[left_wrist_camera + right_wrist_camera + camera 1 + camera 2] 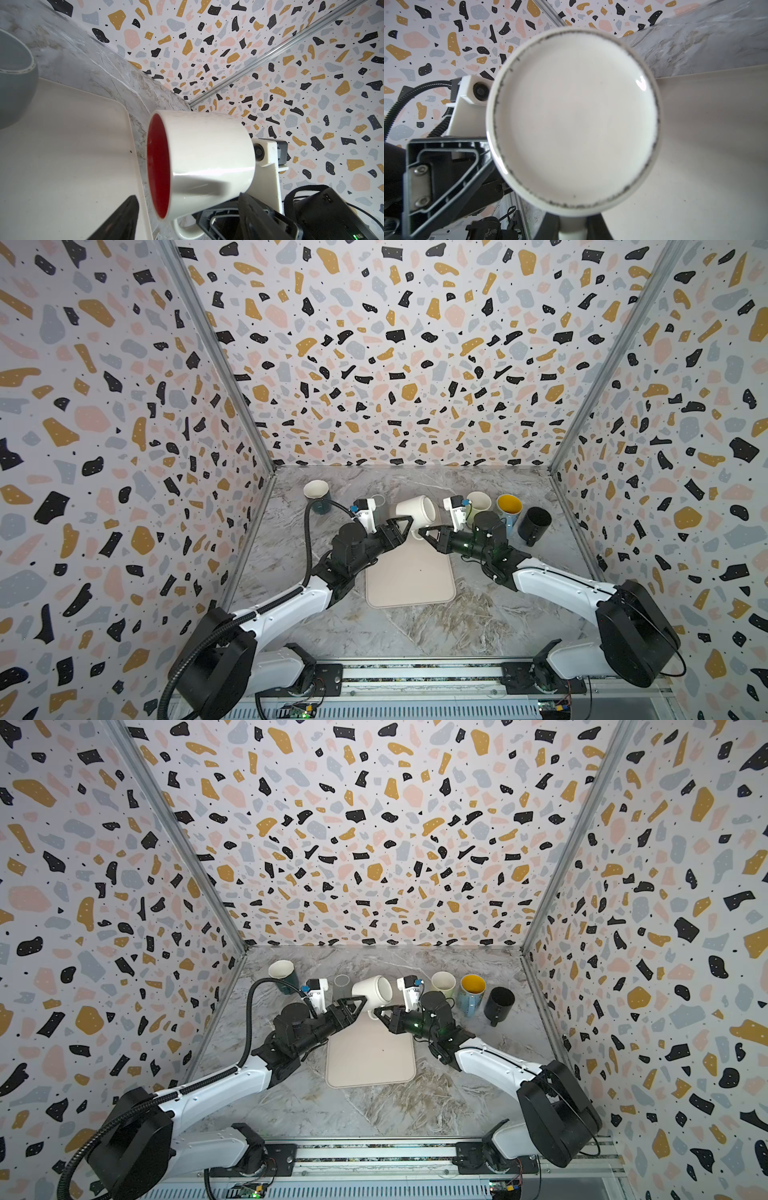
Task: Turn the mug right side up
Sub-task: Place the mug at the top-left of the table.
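My right pincer clamps the mug by its handle, mug tipped sideways; my left pincer stands apart beside it.

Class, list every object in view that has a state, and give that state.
white mug: on its side, held by its handle
right pincer: shut on the white mug's handle
left pincer: open, beside the white mug's mouth
teal mug: upright
glass: upright
cream mug: upright
blue mug: upright
black mug: upright

Your left arm and right arm: white shells, black joints; ribbed black conduit trails the left; silver screws stud the left pincer.
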Tool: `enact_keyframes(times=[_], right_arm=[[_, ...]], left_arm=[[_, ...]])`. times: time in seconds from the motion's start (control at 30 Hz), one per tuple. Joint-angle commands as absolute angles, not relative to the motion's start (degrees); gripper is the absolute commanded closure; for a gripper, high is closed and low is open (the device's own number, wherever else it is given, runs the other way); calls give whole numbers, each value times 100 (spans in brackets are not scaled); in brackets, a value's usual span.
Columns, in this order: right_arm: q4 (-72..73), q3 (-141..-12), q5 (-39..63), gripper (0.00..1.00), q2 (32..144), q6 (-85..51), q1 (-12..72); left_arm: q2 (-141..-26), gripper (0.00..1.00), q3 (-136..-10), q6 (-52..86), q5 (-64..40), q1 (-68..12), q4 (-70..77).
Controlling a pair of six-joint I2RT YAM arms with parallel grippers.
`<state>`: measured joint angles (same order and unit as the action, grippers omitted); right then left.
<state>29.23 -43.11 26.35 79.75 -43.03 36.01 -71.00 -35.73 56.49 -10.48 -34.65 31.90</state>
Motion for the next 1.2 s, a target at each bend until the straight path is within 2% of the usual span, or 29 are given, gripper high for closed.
enact_keyframes(times=[0.0,0.23,0.3,0.4,1.17], right_arm=[[3634,-4524,2694,100,7724,-4243,3589],[3754,-4633,2698,100,7779,-4236,3448],[3777,-4673,2719,100,7788,-4236,3423],[3838,-4711,2768,100,7778,-4229,3410],[4588,-4634,3146,100,7937,-4772,3374]], left_arm=[[-7009,25,-3534,5722,-1178,-3441,3540],[-6661,25,-3357,5695,-1077,-3442,3287],[-6578,22,-3276,5734,-1031,-3438,3331],[-6531,26,-3177,5792,-1058,-3438,3577],[-6959,40,-3230,6174,-1309,-3463,4370]])
